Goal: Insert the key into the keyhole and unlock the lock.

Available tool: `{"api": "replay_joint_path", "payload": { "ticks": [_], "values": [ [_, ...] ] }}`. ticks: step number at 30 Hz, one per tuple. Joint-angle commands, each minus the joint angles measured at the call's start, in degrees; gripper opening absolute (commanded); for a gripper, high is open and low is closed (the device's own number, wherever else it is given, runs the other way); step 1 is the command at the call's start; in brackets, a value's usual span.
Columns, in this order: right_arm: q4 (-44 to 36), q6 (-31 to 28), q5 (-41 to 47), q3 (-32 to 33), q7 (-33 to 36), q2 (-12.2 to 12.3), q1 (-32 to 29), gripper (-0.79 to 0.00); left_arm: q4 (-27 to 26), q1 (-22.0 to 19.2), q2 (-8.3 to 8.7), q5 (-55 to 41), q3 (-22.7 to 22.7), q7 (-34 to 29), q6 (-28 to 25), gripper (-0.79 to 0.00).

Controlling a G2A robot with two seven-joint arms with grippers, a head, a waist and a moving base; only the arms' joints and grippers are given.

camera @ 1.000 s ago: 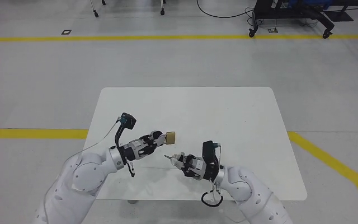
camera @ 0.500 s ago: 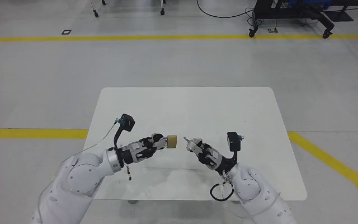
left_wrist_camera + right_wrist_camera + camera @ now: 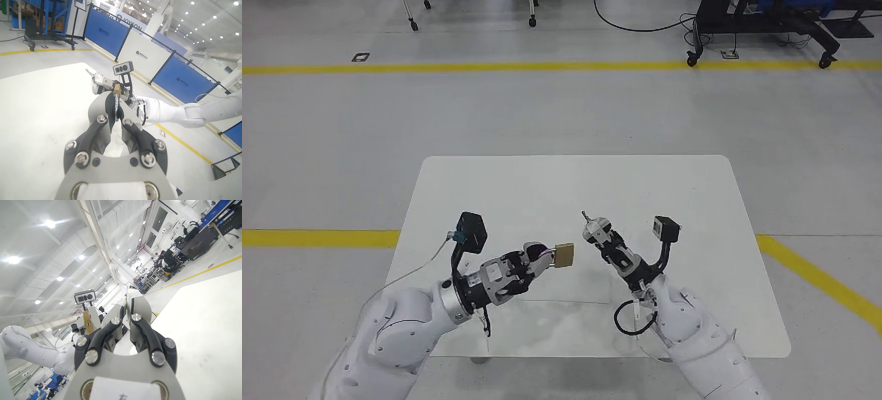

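A brass padlock (image 3: 563,256) hangs in the air over the white table (image 3: 672,190), with my left gripper (image 3: 542,259) shut on its shackle end. In the left wrist view the lock (image 3: 117,89) sticks out past the closed left gripper (image 3: 115,101). My right gripper (image 3: 595,233) is just to the right of the lock, shut on a small silver key (image 3: 586,215) whose tip points away from the lock. The right wrist view shows the key (image 3: 127,301) edge-on in the right gripper (image 3: 128,308), and the lock's keyhole face (image 3: 87,322) off to the side, apart from it.
The table's surface (image 3: 37,94) lies below both grippers. Each arm carries a camera on a black bracket (image 3: 470,232) (image 3: 666,229) near its wrist. Yellow floor lines run around the table.
The right gripper has risen from near the table's front edge and moved farther back with the key, turning it. The left gripper has carried the lock slightly to the right.
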Motion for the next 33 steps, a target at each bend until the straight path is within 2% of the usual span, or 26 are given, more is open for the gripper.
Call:
{"api": "replay_joint_path", "payload": {
  "ticks": [1, 11, 25, 33],
  "values": [
    [0.0, 0.5, -0.5, 0.1, -0.9, -0.2, -0.1, -0.785, 0.9, -0.6, -0.22, 1.2, 1.1, 0.4, 0.7, -0.785],
    [-0.6, 0.0, -1.8, -0.9, -0.4, -1.2, -0.6, -0.785, 3.7, -3.6, -1.31, 6.7, 5.0, 2.1, 5.9, -0.785],
    [-2.0, -2.5, 1.2, 0.2, 4.5, -1.4, -2.5, -0.785, 3.1, -3.2, -2.06, 16.5, 6.8, 5.1, 12.4, -0.785],
    [-3.8, -4.1, 0.9, -0.1, 7.8, -1.5, -3.5, -0.785, 4.4, -3.2, -2.57, 17.2, 7.2, 7.0, 14.4, -0.785]
  ]
}}
